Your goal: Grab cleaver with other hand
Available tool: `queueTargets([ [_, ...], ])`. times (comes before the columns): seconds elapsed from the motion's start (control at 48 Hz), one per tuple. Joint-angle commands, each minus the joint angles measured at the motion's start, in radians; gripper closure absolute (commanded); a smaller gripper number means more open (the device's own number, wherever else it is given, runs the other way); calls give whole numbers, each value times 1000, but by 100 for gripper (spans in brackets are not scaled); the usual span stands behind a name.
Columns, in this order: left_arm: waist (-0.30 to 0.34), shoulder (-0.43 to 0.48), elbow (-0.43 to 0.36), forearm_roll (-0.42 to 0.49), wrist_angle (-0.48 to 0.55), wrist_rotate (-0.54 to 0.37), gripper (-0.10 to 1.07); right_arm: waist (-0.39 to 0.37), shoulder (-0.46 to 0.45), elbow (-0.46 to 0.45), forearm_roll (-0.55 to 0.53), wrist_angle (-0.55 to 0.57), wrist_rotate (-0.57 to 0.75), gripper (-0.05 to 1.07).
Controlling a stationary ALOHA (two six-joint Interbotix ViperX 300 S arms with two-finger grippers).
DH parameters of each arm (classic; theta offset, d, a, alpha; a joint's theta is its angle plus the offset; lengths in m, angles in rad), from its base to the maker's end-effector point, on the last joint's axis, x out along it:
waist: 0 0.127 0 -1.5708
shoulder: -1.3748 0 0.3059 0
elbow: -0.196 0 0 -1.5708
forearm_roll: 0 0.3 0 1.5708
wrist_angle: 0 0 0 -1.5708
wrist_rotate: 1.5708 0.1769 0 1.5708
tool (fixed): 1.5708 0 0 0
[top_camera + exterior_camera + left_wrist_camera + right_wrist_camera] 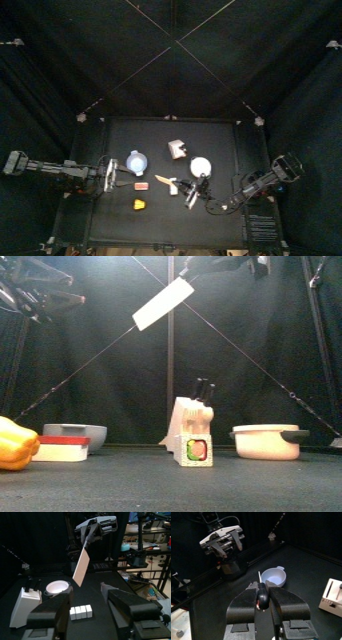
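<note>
High above the desk (254,491), the cleaver (163,304) hangs in the air with its pale oblong blade slanting down and to the left in my front view, well clear of the knife block (191,436) and the white round dish (267,442) beneath it. My right hand (93,532) is clamped on the black handle; in its own wrist view I see the blade edge-on, running out between the closed jaws. My left hand (85,601) has its jaws spread wide apart and holds nothing, facing the blade from the left with a gap between them. I judge the cleaver to be a light, stiff toy, so weight is no worry, but the flat blade looks smooth and could slide or twist in a pinch. With the handle taken up by the right hand, I think the blade is what is free to grip: I would close the left jaws across its flat faces, toward the handle end, to limit swinging. Released too soon, it could drop onto the things below.
</note>
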Motion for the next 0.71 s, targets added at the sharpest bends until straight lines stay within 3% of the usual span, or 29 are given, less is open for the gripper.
queueTargets([
  [0.0, -6, 63, -52, 5, -48, 3, 1, -6, -41, -2, -58, -14, 14, 56],
  [0.167, -6, 112, -77, 11, -120, 2, 1, -5, -43, -2, -126, -20, 14, 56],
  [0.438, -9, 118, -86, 3, -199, -17, 1, 0, -43, -8, -285, -20, 17, 56],
  [0.688, -8, 149, -81, 5, -328, -34, 1, 2, -29, -21, -321, -23, 17, 56],
])
